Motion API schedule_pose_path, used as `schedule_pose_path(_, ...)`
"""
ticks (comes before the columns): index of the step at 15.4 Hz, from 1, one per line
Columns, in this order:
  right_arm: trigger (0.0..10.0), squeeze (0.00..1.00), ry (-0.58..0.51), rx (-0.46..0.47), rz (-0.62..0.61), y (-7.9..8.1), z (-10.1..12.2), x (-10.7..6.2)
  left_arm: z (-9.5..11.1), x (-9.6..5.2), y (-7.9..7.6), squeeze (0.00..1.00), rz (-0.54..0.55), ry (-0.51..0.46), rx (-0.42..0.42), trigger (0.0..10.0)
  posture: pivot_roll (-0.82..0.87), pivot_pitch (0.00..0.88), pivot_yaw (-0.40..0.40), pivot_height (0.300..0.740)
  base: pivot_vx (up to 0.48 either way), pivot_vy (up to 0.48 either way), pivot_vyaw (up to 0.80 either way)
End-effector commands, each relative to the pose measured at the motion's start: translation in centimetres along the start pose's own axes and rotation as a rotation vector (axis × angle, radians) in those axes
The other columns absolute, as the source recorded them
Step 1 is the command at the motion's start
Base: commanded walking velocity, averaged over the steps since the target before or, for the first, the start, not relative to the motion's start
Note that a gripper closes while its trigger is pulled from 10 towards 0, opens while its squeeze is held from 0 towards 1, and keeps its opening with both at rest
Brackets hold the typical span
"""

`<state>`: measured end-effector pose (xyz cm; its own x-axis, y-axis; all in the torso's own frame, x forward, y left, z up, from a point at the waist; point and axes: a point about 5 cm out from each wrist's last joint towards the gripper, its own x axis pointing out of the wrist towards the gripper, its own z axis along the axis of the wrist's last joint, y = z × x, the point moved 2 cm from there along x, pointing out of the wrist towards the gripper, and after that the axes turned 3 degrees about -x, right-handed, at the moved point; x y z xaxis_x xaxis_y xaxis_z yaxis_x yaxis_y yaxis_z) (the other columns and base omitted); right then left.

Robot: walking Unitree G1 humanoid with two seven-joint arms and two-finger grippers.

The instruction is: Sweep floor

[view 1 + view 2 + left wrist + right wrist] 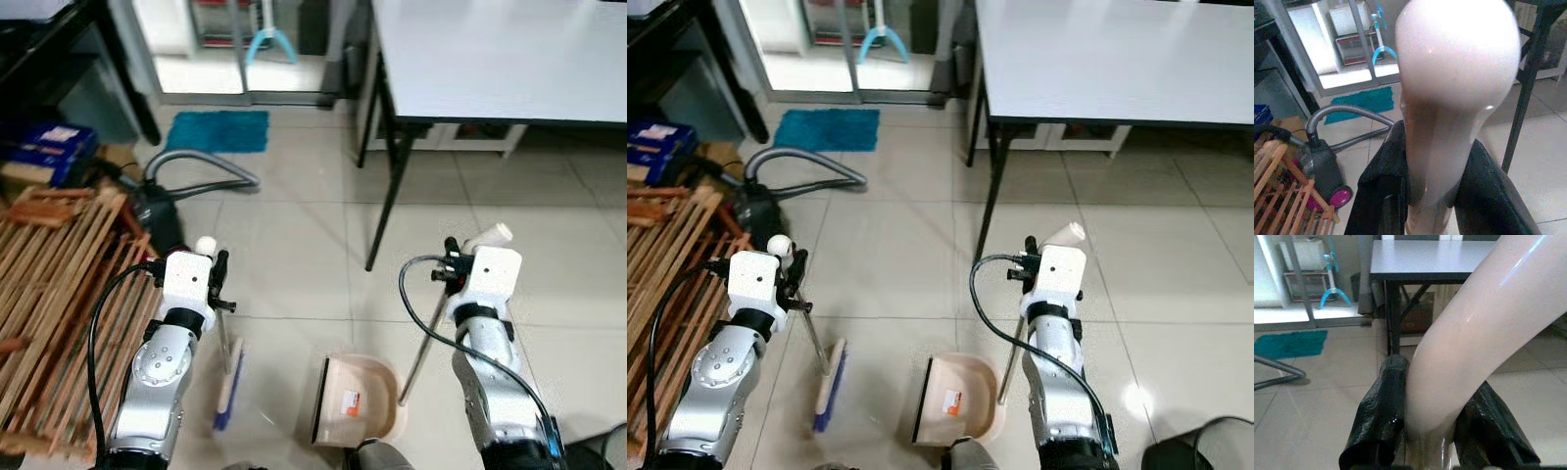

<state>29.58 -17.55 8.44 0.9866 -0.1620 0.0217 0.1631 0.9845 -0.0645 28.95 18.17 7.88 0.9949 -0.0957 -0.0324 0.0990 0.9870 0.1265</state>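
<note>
Two claws gripping: left claw point(1432, 196) clamps broom point(228, 384) handle; right claw point(1435, 431) clamps dustpan point(358, 401) handle.

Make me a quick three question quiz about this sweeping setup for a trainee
1. True or false: the left end effector is shut on the broom handle.
2. Which tool does the right end effector hold: A vacuum hose, B dustpan handle, C rug?
3. Fill in: the dustpan sits on the floor to the robot's ____ of the broom head.

Key: 1 true; 2 B; 3 right.
</note>
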Motion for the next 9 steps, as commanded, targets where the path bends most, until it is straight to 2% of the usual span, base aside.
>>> schedule_pose_path(1, 10.0, 0.0, -0.023, 0.001, -0.011, -0.1, 0.8, 0.0, 0.5, 0.0, 0.2, 0.0, -0.004, -0.02, 0.008, 10.0, 0.0, 0.057, 0.068, 0.74, 0.0, 0.0, -0.8)
schedule_pose_path(4, 10.0, 0.0, -0.016, -0.017, -0.055, -1.0, 0.5, -1.2, 0.3, 0.2, 0.3, 0.0, -0.007, -0.012, 0.005, 10.0, -0.02, 0.058, 0.082, 0.74, 0.0, 0.0, -0.8)
schedule_pose_path(6, 10.0, 0.0, -0.023, -0.023, -0.057, -1.2, 0.7, -1.2, 0.4, 0.3, 0.5, 0.0, 0.03, -0.012, -0.058, 10.0, -0.02, 0.054, 0.082, 0.74, 0.0, 0.0, -0.8)
schedule_pose_path(8, 10.0, 0.0, -0.02, -0.033, -0.065, -1.5, 0.8, -1.0, 0.6, 0.5, 0.2, 0.0, 0.01, -0.023, -0.035, 10.0, -0.02, 0.055, 0.079, 0.74, 0.0, 0.0, -0.8)
schedule_pose_path(9, 10.0, 0.0, -0.018, -0.037, -0.073, -1.7, 0.9, -1.0, 0.8, 0.5, 0.1, 0.0, 0.013, -0.027, -0.053, 10.0, -0.02, 0.056, 0.078, 0.74, 0.0, 0.0, -0.8)
